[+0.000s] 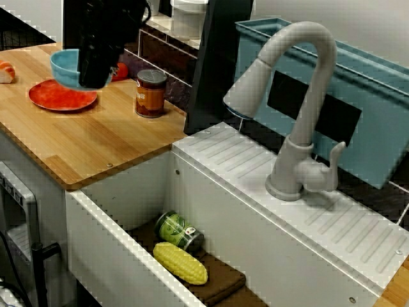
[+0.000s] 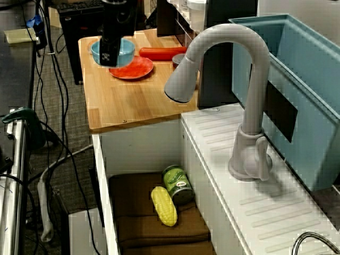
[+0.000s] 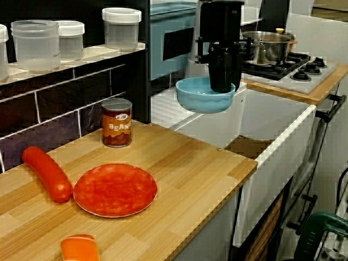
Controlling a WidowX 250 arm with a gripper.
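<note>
From the side view, the sausage (image 3: 46, 173) lies just left of the red plate (image 3: 115, 189) on the surface (image 3: 185, 163). The bean can (image 3: 117, 122) stands behind the plate. To the plate's right, your fingers (image 3: 222, 76) are closed on the rim of the blue bowl (image 3: 204, 100), which hangs clear above the surface. I judge this a mid-air carry. Any move calls for a level bowl and a firm grip.

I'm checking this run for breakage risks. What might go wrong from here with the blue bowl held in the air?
1. The gripper seems to hold the blue bowl by one side of its rim only, clear of the wooden counter; it may tilt or slip and drop.
2. The red plate and beans can stand nearby; a low sweep might strike them.
</note>
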